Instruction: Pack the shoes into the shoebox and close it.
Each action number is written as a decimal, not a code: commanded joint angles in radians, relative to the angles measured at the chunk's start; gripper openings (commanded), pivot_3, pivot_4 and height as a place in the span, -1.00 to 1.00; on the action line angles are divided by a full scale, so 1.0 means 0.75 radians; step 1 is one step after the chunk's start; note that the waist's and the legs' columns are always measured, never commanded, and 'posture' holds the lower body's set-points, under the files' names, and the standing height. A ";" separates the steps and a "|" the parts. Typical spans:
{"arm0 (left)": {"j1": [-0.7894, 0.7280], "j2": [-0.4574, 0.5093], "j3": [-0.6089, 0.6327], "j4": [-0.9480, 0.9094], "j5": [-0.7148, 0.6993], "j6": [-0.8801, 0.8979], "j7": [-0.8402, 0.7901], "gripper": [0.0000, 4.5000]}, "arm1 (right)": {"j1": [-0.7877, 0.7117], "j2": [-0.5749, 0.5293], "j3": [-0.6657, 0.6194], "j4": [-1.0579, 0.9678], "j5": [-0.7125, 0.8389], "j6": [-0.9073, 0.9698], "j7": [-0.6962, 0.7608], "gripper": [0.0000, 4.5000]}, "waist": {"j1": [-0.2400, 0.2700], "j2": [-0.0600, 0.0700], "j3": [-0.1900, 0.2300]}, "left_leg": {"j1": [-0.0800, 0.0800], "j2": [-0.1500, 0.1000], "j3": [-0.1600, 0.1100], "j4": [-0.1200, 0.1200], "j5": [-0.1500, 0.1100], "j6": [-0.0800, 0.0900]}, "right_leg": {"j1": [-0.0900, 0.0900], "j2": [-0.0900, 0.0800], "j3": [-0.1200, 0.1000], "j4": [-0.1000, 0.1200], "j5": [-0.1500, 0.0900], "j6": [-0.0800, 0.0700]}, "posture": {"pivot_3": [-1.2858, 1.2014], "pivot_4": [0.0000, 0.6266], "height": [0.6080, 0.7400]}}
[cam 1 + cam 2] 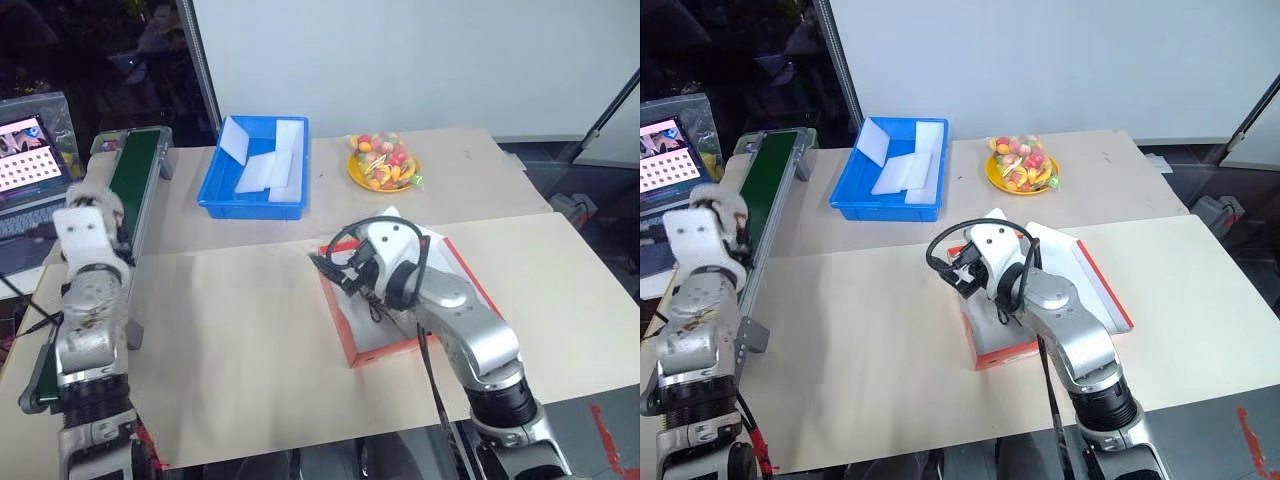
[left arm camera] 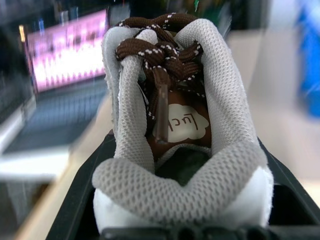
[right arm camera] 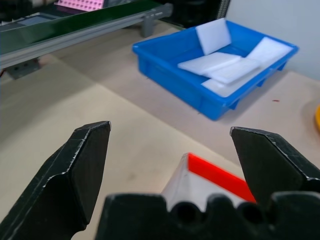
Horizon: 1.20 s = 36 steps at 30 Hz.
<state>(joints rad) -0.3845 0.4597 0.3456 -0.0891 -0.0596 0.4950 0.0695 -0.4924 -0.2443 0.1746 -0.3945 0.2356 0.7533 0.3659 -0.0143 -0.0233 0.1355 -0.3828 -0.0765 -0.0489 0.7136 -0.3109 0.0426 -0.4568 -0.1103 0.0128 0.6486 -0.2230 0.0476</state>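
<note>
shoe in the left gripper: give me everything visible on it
The shoe is small, with a whitish-grey mesh upper, a padded collar, dark brown laces flecked white tied at the top, and a brown tongue with a pale label with brown lettering. Seen heel-first in the left wrist view, it sits between the left gripper's black fingers, which close on its sides near the heel. Its sole is hidden.

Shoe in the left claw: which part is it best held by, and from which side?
By the heel, from behind. The shoe sits heel-first between the left claw's black fingers, which clamp the padded collar's sides; its narrow, firm back suits that, leaving the toe free.
</note>
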 commanded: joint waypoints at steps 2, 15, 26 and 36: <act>-0.072 -0.117 -0.304 -0.267 -0.101 -0.105 -0.240 0.19 | -0.223 0.281 -0.474 0.180 0.426 0.392 -0.151 1.00 | -0.001 0.000 0.000 | 0.000 0.000 0.000 0.000 0.000 0.000 | 0.001 0.000 0.000 0.000 0.000 0.000 | 0.03 -0.52 0.75; -0.066 -0.270 -0.522 -0.418 -0.375 0.103 -0.532 0.19 | -0.580 0.426 -1.209 0.772 1.083 0.867 -0.628 1.00 | -0.079 0.005 0.002 | -0.001 0.000 0.003 -0.004 -0.001 0.002 | -0.005 0.000 0.002 0.009 0.002 -0.001 | 0.03 -0.52 0.75; -0.099 -0.295 -0.534 -0.425 -0.480 0.231 -0.616 0.19 | -0.600 0.485 -1.159 0.740 1.212 0.762 -0.746 1.00 | -0.060 0.006 0.002 | 0.002 0.000 0.002 0.000 -0.001 0.002 | -0.002 0.001 0.002 0.011 0.002 -0.001 | 0.03 -0.52 0.75; -0.122 -0.286 -0.543 -0.414 -0.489 0.248 -0.644 0.17 | -0.581 0.486 -1.055 0.707 1.336 0.676 -0.810 0.69 | -0.063 0.006 0.002 | 0.002 0.000 0.002 -0.001 -0.001 0.002 | -0.002 0.001 0.003 0.011 0.002 -0.001 | 0.03 -0.52 0.75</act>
<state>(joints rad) -0.4582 0.2485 -0.0584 -0.3652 -0.4145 0.6965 -0.4032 -0.9086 0.0872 -0.6422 0.1846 1.1826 1.2757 -0.2425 -0.0615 -0.0190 0.1369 -0.3816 -0.0766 -0.0475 0.7132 -0.3114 0.0438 -0.4584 -0.1096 0.0147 0.6565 -0.2216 0.0471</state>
